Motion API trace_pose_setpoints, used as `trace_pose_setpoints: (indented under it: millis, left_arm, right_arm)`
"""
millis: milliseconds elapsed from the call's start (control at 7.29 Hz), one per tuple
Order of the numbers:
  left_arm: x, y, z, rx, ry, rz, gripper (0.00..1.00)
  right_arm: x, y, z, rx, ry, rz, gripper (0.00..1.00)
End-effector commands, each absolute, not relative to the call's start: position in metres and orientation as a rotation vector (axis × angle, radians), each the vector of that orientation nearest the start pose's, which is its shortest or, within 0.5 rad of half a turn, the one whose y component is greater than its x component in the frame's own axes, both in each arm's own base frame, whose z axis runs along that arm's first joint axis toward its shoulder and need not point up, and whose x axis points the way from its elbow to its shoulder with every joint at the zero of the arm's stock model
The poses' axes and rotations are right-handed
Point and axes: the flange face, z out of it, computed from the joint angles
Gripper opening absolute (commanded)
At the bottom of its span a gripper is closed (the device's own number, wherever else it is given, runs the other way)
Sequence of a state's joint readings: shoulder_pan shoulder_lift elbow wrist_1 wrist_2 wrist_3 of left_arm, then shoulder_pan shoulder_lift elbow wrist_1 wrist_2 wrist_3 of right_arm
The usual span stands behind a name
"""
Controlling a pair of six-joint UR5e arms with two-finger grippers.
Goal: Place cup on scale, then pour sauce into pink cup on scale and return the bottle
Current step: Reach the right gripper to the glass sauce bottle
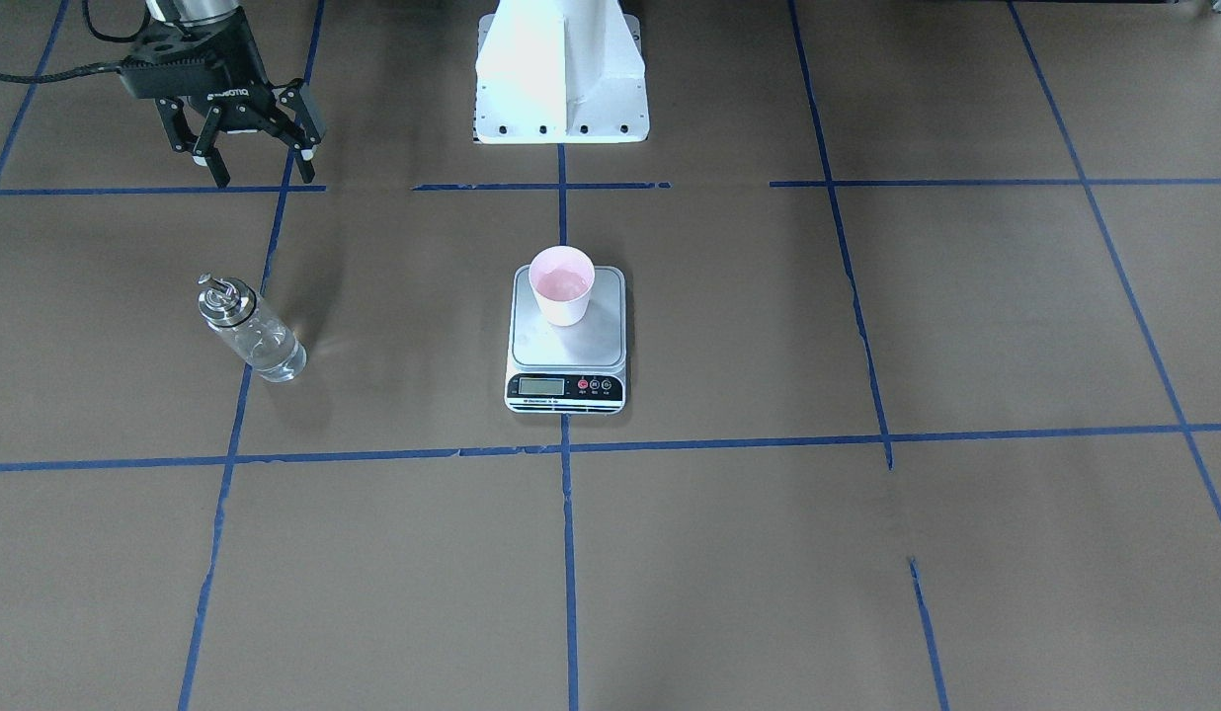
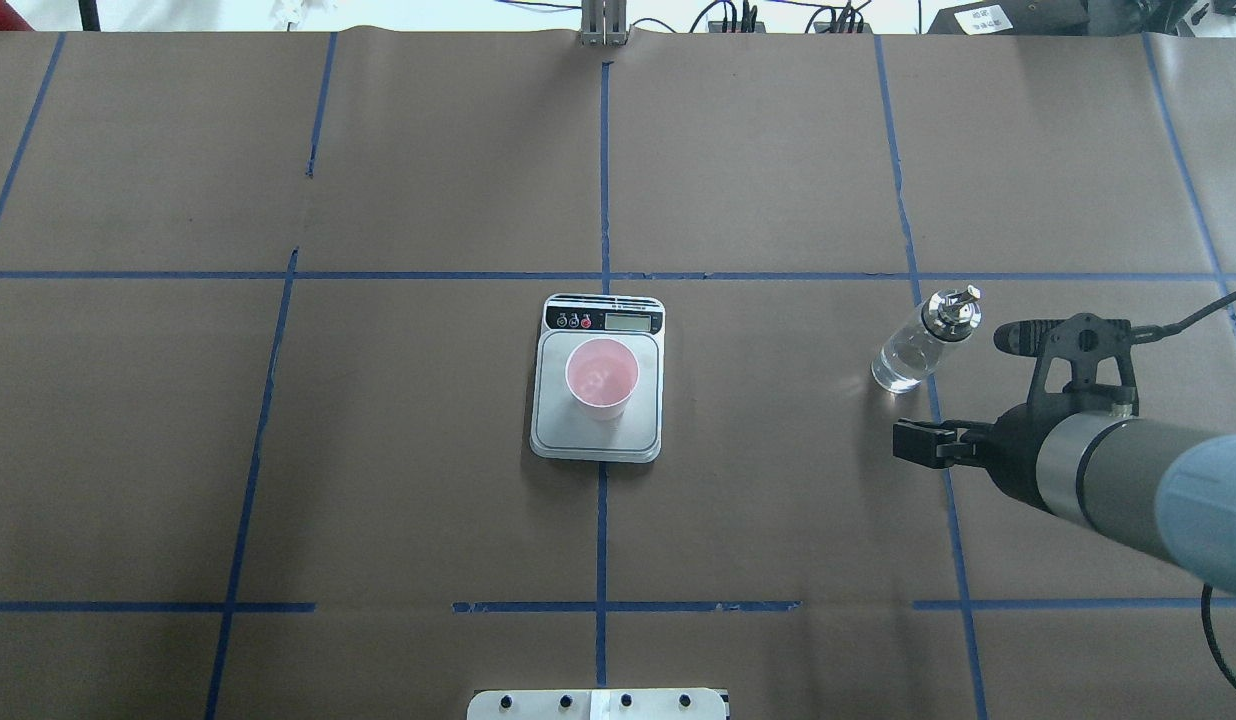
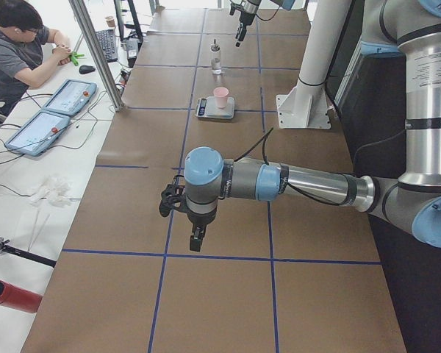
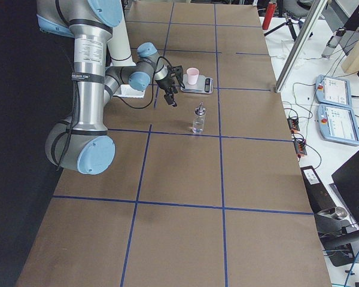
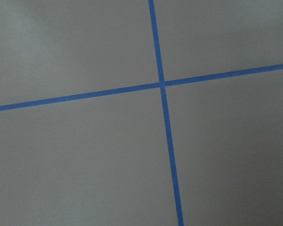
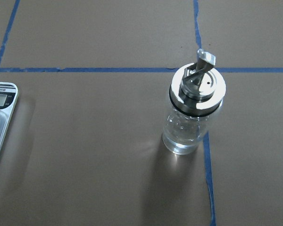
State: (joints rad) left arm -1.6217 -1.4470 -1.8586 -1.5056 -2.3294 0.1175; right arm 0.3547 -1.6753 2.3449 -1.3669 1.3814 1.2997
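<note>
1. One step looks done in the front-facing view. The cup (image 1: 562, 286) stands upright on the scale (image 1: 569, 348), near the platform's middle. The bottle (image 1: 251, 331) stands free on the table (image 1: 867, 592), well apart from the scale. The right gripper (image 1: 263, 163) hovers beyond the bottle, fingers spread and holding nothing
2. Overhead, the spread right gripper is near the bottle, not touching it. The cup's pink bottom shows a faint sheen, but I cannot tell whether sauce is in it. If pouring is pending, the next move calls for the fingers to close round the glass body
3. From the exterior left view, the left gripper (image 3: 195, 239) hangs over the table far from the scale; spread or pressed together, I cannot tell
4. The right wrist view shows the bottle upright, its cap (image 6: 198, 90) and spout (image 6: 205, 59) on top, with some clear liquid low inside
5. The left wrist view shows only table and blue tape (image 5: 161, 84)
</note>
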Motion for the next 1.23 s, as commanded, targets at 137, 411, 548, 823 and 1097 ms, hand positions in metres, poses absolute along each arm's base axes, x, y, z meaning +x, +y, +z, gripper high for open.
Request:
trace_pose_setpoints:
  millis: [137, 411, 548, 823, 1097]
  left_arm:
    - [-0.087, -0.437, 0.574, 0.178, 0.748, 0.11, 1.0]
    - [-0.087, -0.437, 0.573, 0.179, 0.748, 0.11, 1.0]
    - [-0.087, -0.437, 0.573, 0.179, 0.748, 0.11, 1.0]
    - [-0.087, -0.436, 0.57, 0.183, 0.747, 0.112, 1.0]
    - [-0.087, -0.435, 0.57, 0.182, 0.746, 0.111, 1.0]
  right_arm:
    - [-0.385, -0.292, 0.421, 0.629, -0.772, 0.214, 1.0]
    - [-0.393, -0.3, 0.438, 0.688, -0.752, 0.234, 1.0]
    - [-0.392, -0.303, 0.438, 0.732, -0.733, 0.254, 1.0]
    - [-0.387, -0.309, 0.439, 0.786, -0.706, 0.284, 1.0]
    - [-0.383, -0.318, 0.433, 0.833, -0.69, 0.31, 1.0]
